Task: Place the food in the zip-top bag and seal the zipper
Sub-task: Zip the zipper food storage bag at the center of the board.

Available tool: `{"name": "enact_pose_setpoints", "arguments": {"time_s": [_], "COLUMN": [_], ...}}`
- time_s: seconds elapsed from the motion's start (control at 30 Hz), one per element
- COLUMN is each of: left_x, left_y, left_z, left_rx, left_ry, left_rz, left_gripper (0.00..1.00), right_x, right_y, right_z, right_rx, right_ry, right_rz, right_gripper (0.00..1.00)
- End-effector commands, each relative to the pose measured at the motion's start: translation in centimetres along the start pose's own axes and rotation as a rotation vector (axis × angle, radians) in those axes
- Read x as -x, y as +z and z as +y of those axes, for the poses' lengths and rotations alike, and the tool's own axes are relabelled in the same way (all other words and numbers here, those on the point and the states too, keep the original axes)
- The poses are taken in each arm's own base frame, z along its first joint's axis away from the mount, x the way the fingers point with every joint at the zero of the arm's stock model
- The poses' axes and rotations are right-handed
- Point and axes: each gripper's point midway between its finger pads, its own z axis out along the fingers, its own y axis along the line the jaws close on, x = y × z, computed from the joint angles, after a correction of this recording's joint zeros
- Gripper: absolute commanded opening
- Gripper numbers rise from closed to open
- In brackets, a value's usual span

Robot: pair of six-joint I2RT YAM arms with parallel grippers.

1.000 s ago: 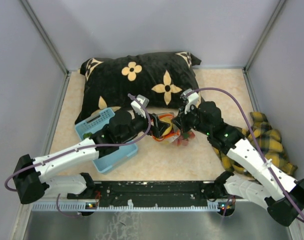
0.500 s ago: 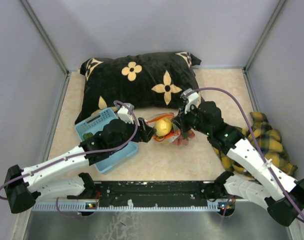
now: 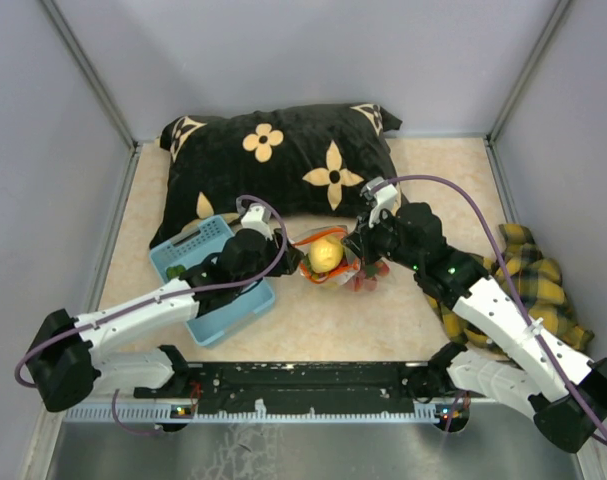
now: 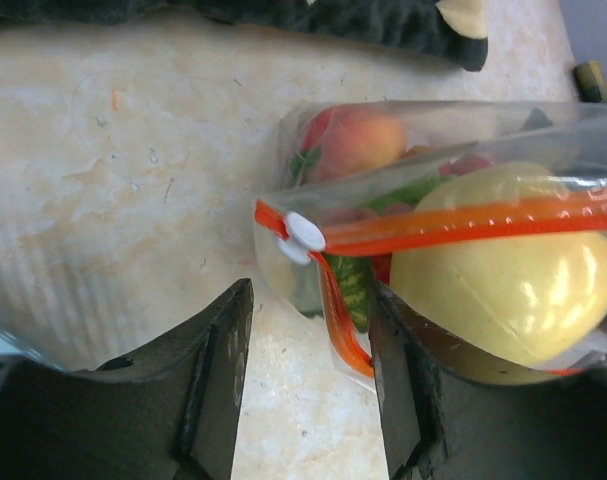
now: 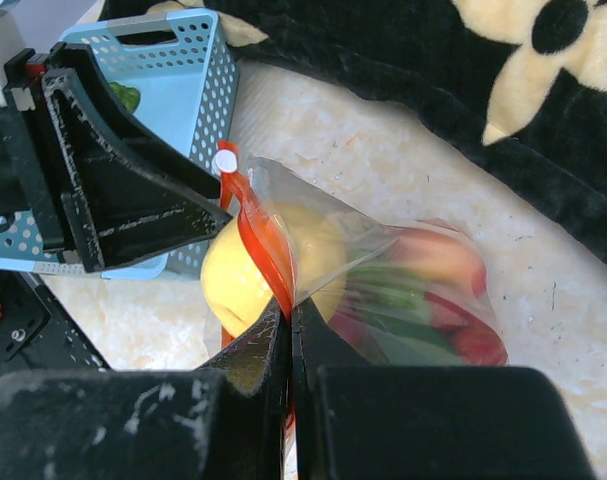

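The clear plastic zip-top bag (image 3: 333, 262) lies filled on the beige tabletop (image 3: 313, 330), its thin red zipper strip (image 4: 463, 225) nipped by the closed right pincer (image 5: 289, 318), so sealing seems the step in hand. The left pincer (image 4: 308, 300) stands half wide around the strip's white end tab (image 4: 305, 232), holding nothing; next it should close there and slide along.

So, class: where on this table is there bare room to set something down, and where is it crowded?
Free: the far right corner of the table, between pillow and plaid cloth; the near strip between zip-top bag and black rail. Crowded: the middle, where blue basket, left gripper, bag and right gripper meet.
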Motion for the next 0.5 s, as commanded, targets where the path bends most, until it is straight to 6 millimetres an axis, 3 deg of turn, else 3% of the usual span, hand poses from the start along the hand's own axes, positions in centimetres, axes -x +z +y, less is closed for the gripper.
{"name": "enact_pose_setpoints", "arguments": {"time_s": [0.0,0.2,0.33,0.47], "left_x": [1.2,0.7,1.2,3.2], "left_y": [0.9,1.8,1.1,-0.6], "left_z": [-1.1,-2.0,-2.1,-1.9], "left_rx": [-0.051,-0.087,-0.087,-0.077], "left_ry": [-0.03,-0.029,-0.031,-0.027], "left_rz": [-0.034,0.002,-0.001,-0.049], "left_gripper": [0.54,0.48,0.26,0.03], "right_x": [3.4,3.4,3.3,3.2], "right_y": [-0.8,-0.8,-0.8,-0.9], "right_z": [0.7,0.7,0.4,0.2], "right_rx": [0.021,0.019,0.006,-0.009], "right_ry": [-0.018,-0.02,-0.024,-0.03], "right_rz": [-0.13,-0.131,-0.128,-0.123], "right_gripper": [0.0,0.0,0.0,0.0]}}
